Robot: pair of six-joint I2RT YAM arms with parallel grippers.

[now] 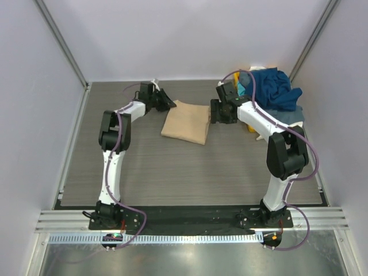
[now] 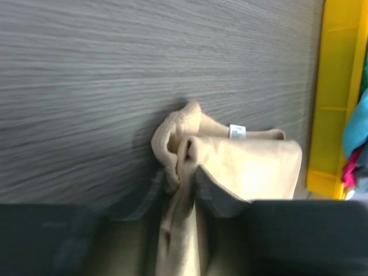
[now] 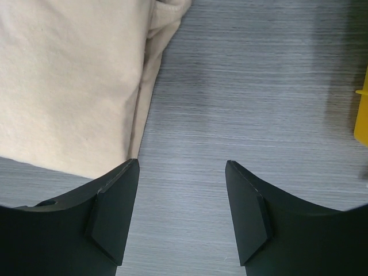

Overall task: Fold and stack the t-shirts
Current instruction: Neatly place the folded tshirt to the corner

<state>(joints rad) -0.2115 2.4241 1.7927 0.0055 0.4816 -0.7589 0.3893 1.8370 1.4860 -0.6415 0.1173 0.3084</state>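
A folded tan t-shirt lies at the back middle of the table. My left gripper is at its back left corner, shut on a bunched edge of the tan cloth. My right gripper is open and empty just off the shirt's right edge, low over the table. A heap of other t-shirts, dark blue with grey-blue and teal, sits at the back right.
A yellow bin holds the heap at the back right; its rim shows in the left wrist view and the right wrist view. White walls close in the table on three sides.
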